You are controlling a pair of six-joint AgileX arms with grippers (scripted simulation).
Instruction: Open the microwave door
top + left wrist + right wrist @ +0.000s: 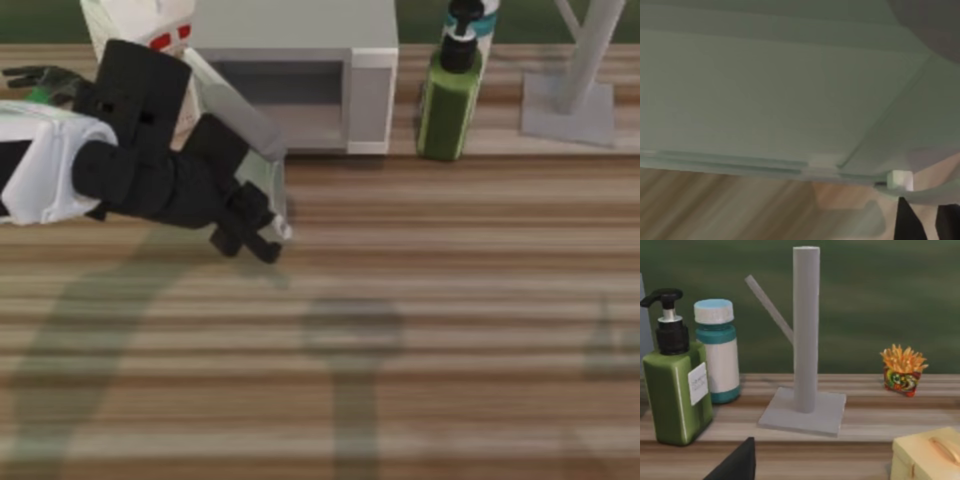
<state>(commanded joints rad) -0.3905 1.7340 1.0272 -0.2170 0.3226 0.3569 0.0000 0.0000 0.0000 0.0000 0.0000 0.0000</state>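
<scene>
The silver microwave (370, 95) stands at the back of the table, its dark cavity (285, 90) exposed. The microwave door (235, 105) is swung out toward the front left, roughly half open. My left gripper (258, 240) is at the door's free edge, shut on the slim white handle (283, 228). The left wrist view is filled by the door panel (765, 100), with the handle's white end (900, 179) just above my two dark fingers (910, 222). My right gripper is out of the top view; only one dark fingertip (737, 460) shows in its wrist view.
A white carton with red marks (150, 25) stands behind my left arm. Right of the microwave are a green pump bottle (450, 100), a teal-capped bottle (720, 352) and a grey stand (575, 90). A fries pack (902, 370) and a yellow box (930, 455) lie further right.
</scene>
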